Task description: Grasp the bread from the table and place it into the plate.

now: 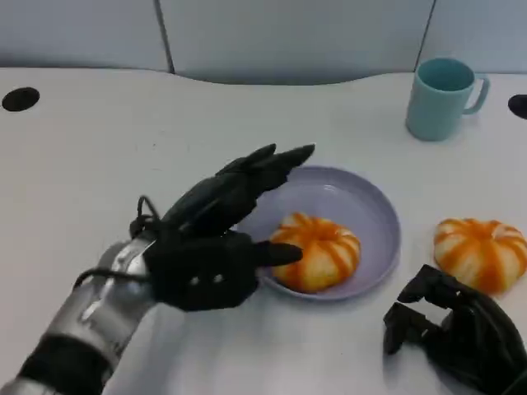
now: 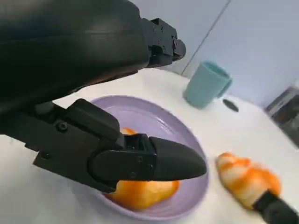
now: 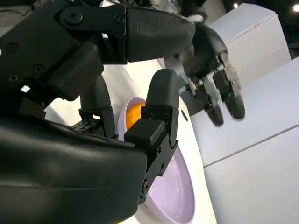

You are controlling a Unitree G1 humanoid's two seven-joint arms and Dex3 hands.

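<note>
A striped orange bread (image 1: 317,251) lies in the lilac plate (image 1: 366,202), toward its near left side. My left hand (image 1: 218,234) hovers over the plate's left rim with its fingers spread and holds nothing; its thumb points at the bread. In the left wrist view the thumb (image 2: 154,163) stands just above that bread (image 2: 140,195). A second striped bread (image 1: 482,251) rests on the table right of the plate. Just in front of it, my right hand (image 1: 461,333) sits low with its fingers bent but apart, holding nothing.
A teal mug (image 1: 440,97) stands at the back right, beyond the plate. Black round holes (image 1: 20,99) mark the table's far corners. The white tabletop spreads wide to the left of my left arm.
</note>
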